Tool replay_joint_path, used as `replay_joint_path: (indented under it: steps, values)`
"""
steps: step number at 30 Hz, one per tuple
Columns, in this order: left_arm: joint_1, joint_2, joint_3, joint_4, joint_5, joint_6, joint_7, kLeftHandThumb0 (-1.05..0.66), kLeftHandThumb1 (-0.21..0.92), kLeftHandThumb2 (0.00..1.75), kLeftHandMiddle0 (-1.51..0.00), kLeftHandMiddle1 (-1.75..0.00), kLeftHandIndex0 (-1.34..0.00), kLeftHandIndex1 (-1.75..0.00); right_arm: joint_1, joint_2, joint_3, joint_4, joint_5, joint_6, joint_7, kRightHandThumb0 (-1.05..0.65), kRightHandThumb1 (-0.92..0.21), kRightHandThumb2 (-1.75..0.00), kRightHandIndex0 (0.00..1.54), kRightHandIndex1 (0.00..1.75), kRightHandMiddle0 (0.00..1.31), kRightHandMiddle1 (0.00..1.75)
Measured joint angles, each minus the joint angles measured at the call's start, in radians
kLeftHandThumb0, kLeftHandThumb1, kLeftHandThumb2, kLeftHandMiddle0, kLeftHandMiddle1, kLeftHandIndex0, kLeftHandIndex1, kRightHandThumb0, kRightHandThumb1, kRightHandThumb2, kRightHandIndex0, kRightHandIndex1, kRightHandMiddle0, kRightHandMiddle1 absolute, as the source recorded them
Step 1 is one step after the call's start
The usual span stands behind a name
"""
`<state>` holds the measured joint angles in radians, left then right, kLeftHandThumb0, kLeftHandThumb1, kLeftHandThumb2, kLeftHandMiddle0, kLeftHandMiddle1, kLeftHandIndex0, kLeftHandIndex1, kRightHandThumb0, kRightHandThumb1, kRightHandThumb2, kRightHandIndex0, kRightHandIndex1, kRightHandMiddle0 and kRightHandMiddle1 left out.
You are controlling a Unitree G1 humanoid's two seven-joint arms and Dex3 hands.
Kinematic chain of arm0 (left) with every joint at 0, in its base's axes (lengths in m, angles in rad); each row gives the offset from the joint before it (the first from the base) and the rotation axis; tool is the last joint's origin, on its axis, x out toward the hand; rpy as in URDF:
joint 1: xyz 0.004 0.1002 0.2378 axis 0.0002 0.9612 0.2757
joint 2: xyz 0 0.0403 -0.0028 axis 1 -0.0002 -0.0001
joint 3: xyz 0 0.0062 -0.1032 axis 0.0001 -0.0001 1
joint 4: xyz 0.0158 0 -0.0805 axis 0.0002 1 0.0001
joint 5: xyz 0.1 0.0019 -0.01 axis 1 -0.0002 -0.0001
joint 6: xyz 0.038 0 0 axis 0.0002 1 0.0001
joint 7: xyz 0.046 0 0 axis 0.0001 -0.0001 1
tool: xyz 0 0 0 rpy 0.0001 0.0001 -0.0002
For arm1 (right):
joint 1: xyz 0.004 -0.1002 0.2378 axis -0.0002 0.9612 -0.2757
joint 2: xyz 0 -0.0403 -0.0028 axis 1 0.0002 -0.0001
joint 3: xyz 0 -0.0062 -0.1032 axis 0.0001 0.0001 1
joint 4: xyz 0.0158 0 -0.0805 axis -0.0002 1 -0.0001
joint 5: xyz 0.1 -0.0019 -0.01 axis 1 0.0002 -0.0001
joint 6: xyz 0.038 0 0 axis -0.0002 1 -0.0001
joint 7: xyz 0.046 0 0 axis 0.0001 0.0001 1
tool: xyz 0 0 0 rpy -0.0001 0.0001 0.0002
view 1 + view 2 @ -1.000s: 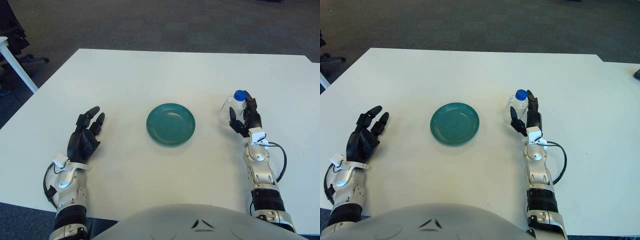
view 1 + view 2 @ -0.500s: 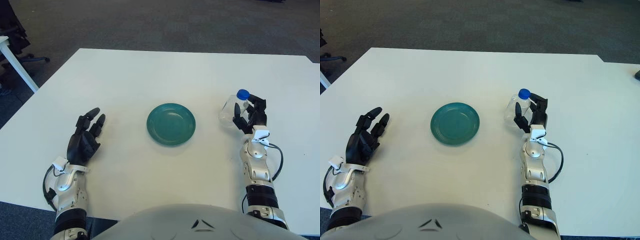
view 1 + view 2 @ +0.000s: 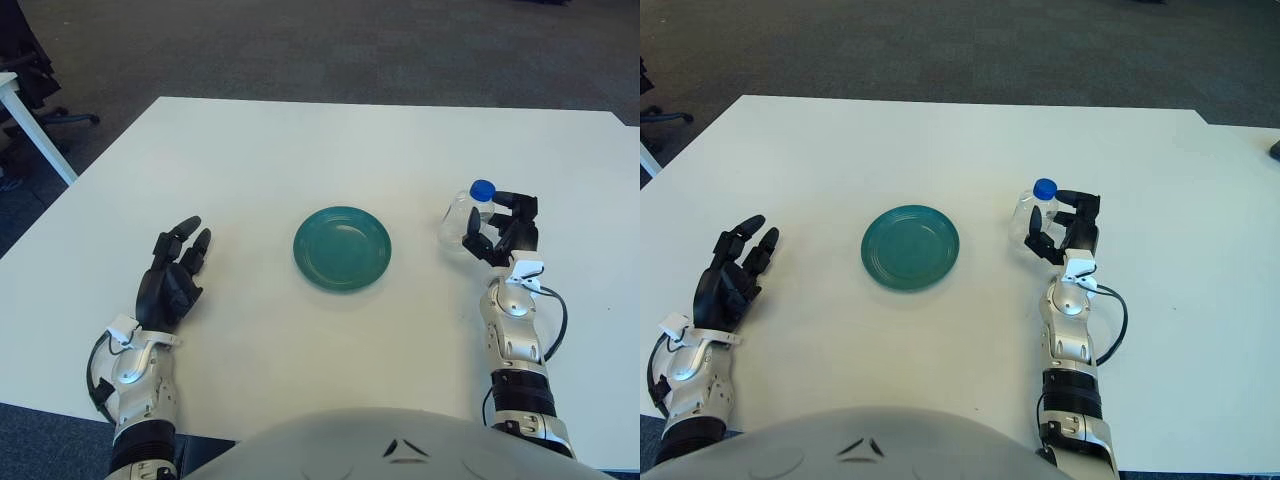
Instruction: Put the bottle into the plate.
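Closing on the bottle, plate waiting to the side

Curling in beside the bottle (image 3: 462, 218), the fingers (image 3: 478, 243) of my right hand (image 3: 503, 232) are not yet wrapped around its clear body, the upper ones bent just beside the blue cap (image 3: 482, 187). I do not read this as a hold on the bottle yet, though I cannot tell whether its base is touching the bench (image 3: 330, 140). The bottle stands upright and looks empty, so I expect it to be light, thin-walled and a bit slick; squeezing hard would likely dent it or make it pop free. I judge the best hold to be around the middle of the body, below the shoulder, not the cap. The green plate (image 3: 342, 247) lies well apart from the fingers, off to their inner side. My left hand (image 3: 172, 276) shows beyond the plate on its far side from the bottle, fingers spread loosely and holding nothing.
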<state>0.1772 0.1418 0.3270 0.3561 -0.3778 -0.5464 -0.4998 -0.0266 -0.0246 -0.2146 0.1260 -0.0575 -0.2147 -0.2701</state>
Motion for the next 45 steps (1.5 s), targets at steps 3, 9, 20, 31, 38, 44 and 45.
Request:
replay_joint_path:
  steps: [3,9,20,31,38,44,45]
  values:
    - [0.002,-0.006,-0.004,-0.003,0.003,0.0,0.007,-0.9,0.92,0.97,-0.29,0.0,0.0,-0.74,0.001,-0.003,-0.001,-0.005,0.002,0.0,0.01,-0.45,-0.43,-1.16,0.79,1.75,0.53,1.73]
    - [0.005,-0.012,-0.013,-0.007,0.011,-0.001,0.015,-0.9,0.92,0.97,-0.29,0.0,0.0,-0.74,0.002,-0.005,-0.007,-0.016,0.009,0.0,0.027,-0.45,-0.42,-1.18,0.8,1.75,0.53,1.75]
    - [0.007,-0.018,-0.023,-0.014,0.024,-0.002,0.031,-0.9,0.92,0.97,-0.29,0.0,0.0,-0.74,0.007,-0.005,-0.018,-0.043,0.018,0.002,0.04,-0.45,-0.41,-1.18,0.79,1.75,0.54,1.75]
    - [0.009,-0.027,-0.034,-0.023,0.034,-0.002,0.043,-0.9,0.92,0.97,-0.29,0.0,0.0,-0.74,0.01,-0.008,-0.024,-0.065,0.02,0.008,0.05,-0.45,-0.41,-1.18,0.8,1.75,0.54,1.75]
    - [0.012,-0.029,-0.042,-0.03,0.038,-0.002,0.051,-0.9,0.92,0.97,-0.29,0.0,0.0,-0.74,0.011,-0.022,-0.023,-0.073,0.019,0.008,0.065,-0.45,-0.43,-1.16,0.81,1.75,0.54,1.73]
    - [0.015,-0.031,-0.049,-0.037,0.04,-0.002,0.058,-0.9,0.92,0.97,-0.29,0.0,0.0,-0.74,0.012,-0.032,-0.018,-0.086,0.005,0.023,0.07,-0.22,-0.54,-0.91,0.67,1.51,0.49,1.61]
    - [0.016,-0.031,-0.05,-0.038,0.04,-0.002,0.059,-0.9,0.92,0.97,-0.29,0.0,0.0,-0.74,0.012,-0.033,-0.016,-0.086,0.005,0.026,0.073,-0.15,-0.6,-0.8,0.63,1.44,0.47,1.59]
